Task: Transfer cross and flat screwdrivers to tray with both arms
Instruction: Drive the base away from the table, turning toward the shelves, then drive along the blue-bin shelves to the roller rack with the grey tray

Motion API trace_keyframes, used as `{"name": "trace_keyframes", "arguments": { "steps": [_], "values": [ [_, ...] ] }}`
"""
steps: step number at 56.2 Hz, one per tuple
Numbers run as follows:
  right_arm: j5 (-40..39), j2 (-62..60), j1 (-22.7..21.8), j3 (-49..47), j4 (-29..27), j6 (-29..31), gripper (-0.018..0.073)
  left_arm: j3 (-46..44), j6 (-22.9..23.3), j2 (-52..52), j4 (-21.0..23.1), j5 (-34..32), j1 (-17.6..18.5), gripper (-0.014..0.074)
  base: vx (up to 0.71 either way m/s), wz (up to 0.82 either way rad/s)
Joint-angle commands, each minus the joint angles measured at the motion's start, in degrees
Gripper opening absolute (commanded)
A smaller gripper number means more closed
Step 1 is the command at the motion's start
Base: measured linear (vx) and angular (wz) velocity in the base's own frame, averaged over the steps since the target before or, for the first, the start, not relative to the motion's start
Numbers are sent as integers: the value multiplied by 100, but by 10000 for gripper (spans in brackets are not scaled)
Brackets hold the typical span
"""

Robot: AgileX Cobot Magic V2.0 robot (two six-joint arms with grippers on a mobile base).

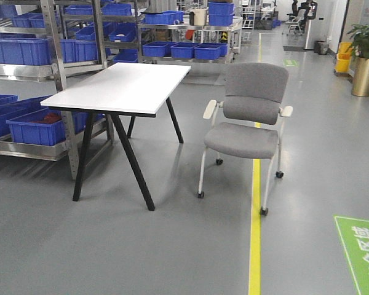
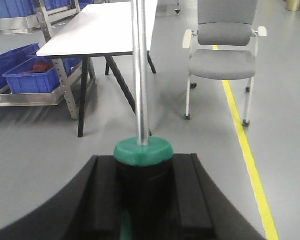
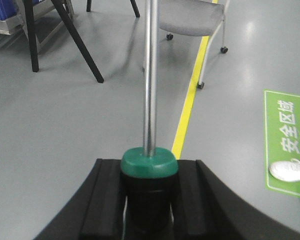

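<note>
In the left wrist view my left gripper (image 2: 144,167) is shut on the black and green handle of a screwdriver (image 2: 143,151). Its steel shaft (image 2: 140,75) runs straight away from me and leaves the top of the frame, so I cannot tell its tip type. In the right wrist view my right gripper (image 3: 149,170) is shut on the handle of a like screwdriver (image 3: 149,161). Its shaft (image 3: 150,75) also leaves the frame at the top. No tray shows in any view. Neither gripper shows in the front view.
A white table (image 1: 123,86) on black legs stands ahead left. A grey wheeled chair (image 1: 246,123) is to its right. Metal shelving with blue bins (image 1: 40,126) lines the left and back. A yellow floor line (image 1: 255,233) runs forward. A white shoe (image 3: 289,171) shows at the right.
</note>
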State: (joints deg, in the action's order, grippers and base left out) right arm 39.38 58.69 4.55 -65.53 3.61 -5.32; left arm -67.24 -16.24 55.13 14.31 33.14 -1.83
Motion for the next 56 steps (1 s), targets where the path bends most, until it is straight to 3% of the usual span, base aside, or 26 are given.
{"name": "trace_keyframes", "arguments": {
  "steps": [1, 25, 56],
  "values": [
    [-499, -82, -6, -207, 58, 36, -8, -171, 51, -55, 109, -506, 30, 3, 52, 11],
    [-499, -82, -6, -207, 58, 36, -8, -171, 51, -50, 109, -506, 30, 3, 54, 28],
    [-494, -82, -6, -207, 58, 36, -8, -171, 51, -50, 109, -506, 30, 3, 57, 75]
  ]
}}
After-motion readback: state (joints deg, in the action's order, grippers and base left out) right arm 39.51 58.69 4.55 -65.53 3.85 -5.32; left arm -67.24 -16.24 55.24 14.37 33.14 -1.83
